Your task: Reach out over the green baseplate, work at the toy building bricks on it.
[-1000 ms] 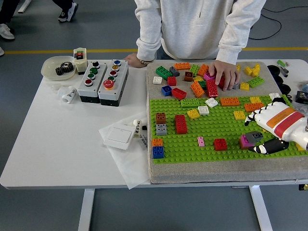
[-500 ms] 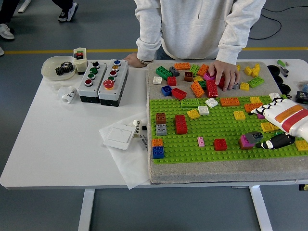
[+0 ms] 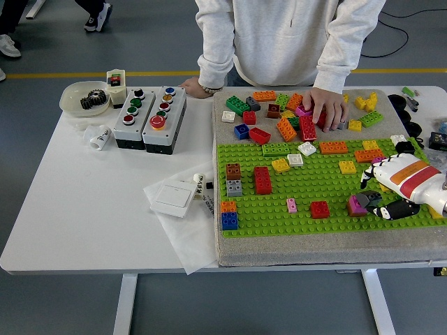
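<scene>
The green baseplate (image 3: 314, 188) lies on a grey mat, with scattered bricks stuck on it: a red one (image 3: 262, 180), a small red one (image 3: 320, 209), a brown-on-grey stack (image 3: 233, 179) and an orange-on-blue stack (image 3: 229, 216). Near the right edge stands a magenta brick (image 3: 357, 205) with a grey piece (image 3: 370, 198) on top. My right hand (image 3: 374, 195), white with orange and red bands, comes in from the right. Its fingers are spread around that brick's right side, thumb below, without closing on it. The left arm is out of view.
A person stands at the far side, one hand (image 3: 325, 107) resting on the loose brick pile (image 3: 286, 112) behind the baseplate, the other (image 3: 192, 86) on the table. Two button boxes (image 3: 150, 117), a bowl with a gear (image 3: 84, 98) and a white switch plate (image 3: 174, 198) sit to the left.
My right hand drew back to the right half a second ago, then came left again to the magenta brick. The bricks and the person's hands have not moved.
</scene>
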Motion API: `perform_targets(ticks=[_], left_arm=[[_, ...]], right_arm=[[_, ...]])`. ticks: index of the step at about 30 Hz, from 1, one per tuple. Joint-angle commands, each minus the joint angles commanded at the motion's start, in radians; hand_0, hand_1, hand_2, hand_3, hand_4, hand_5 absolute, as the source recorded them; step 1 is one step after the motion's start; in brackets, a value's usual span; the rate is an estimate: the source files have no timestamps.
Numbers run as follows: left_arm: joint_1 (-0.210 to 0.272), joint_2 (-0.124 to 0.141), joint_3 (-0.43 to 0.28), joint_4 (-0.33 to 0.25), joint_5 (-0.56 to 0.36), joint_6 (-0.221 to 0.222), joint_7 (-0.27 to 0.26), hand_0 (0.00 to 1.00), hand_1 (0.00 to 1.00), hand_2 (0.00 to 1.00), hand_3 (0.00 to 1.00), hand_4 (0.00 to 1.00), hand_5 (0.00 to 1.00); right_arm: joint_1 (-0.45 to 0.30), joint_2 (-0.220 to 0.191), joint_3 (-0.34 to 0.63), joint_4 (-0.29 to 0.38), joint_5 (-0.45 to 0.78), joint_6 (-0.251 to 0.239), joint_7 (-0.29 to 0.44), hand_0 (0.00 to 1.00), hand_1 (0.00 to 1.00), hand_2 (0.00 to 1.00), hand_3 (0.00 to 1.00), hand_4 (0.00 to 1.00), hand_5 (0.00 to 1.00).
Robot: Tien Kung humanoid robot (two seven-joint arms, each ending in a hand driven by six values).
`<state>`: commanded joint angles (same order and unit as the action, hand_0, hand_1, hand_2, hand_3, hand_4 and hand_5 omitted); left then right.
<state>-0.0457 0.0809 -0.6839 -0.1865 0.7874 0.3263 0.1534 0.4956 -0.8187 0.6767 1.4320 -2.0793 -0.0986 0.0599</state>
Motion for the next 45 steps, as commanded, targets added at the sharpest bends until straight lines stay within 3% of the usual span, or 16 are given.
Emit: perform_targets(ticks=[28,45], left_arm=[[-0.008,0.002,-0.004,-0.001,0.014,-0.002,0.004,0.719,0.732,0.779,0.612,0.650,0.634],[-0.010,0.003,0.000,-0.001,0.013,-0.003,0.005,0.719,0.731,0.778,0.610,0.649,0.633]], right_arm=[[0.000,0.002,-0.003,-0.001,0.018,-0.005,0.013,0.573,0.503,0.545,0.493,0.711,0.273],[0.012,0.007,-0.016,0.003,0.027,0.002,0.001,0.561,0.501,0.542,0.492,0.708,0.284]])
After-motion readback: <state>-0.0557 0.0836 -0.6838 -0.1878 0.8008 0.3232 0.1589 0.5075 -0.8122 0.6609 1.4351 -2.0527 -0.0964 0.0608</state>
